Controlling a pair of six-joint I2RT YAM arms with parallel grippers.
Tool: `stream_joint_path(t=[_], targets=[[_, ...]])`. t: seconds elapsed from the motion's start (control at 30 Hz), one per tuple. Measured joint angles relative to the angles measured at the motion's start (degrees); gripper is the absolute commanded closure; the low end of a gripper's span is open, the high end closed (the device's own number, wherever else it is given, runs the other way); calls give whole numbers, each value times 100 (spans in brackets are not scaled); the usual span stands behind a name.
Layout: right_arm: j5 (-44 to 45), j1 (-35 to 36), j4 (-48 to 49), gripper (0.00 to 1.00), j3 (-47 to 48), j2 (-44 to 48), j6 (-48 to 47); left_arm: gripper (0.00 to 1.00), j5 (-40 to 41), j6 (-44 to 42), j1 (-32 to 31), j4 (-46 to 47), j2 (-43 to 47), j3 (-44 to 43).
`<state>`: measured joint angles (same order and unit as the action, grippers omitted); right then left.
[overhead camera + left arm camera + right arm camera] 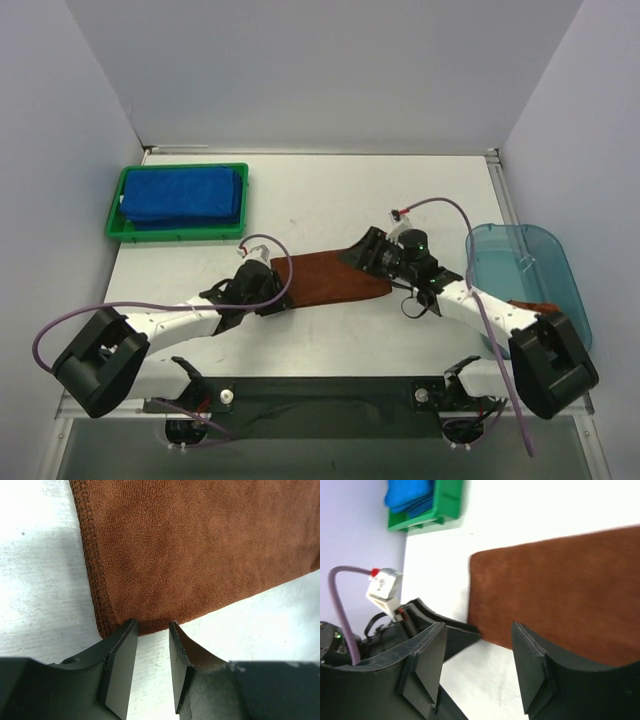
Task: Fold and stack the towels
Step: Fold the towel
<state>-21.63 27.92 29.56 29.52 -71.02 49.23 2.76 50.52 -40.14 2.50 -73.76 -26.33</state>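
White tabletop [330, 190], pale walls behind.
- Rust-brown towel [330, 278]: flat, one end at your left gripper [153, 630], the other under your right gripper [479, 630].
- Left gripper: jaws narrowly parted, tips at the towel's hem, nothing clamped.
- Right gripper: jaws wide, empty, above the cloth.
- Blue towels [183, 193]: stacked in the green tray [180, 235], beyond and left of your left gripper.
- Teal bin [560, 250]: right of your right gripper.
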Motion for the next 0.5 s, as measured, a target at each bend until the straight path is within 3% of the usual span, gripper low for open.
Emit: stream_joint_path(t=[0.37,0.5], targets=[[-319,1005,2299,41,190,-2494,789,58,-4,-4,2,-37,-15,0],[-354,1029,2861,40,-138,-2820,933,58,-13,13,31,-22,-13,15]])
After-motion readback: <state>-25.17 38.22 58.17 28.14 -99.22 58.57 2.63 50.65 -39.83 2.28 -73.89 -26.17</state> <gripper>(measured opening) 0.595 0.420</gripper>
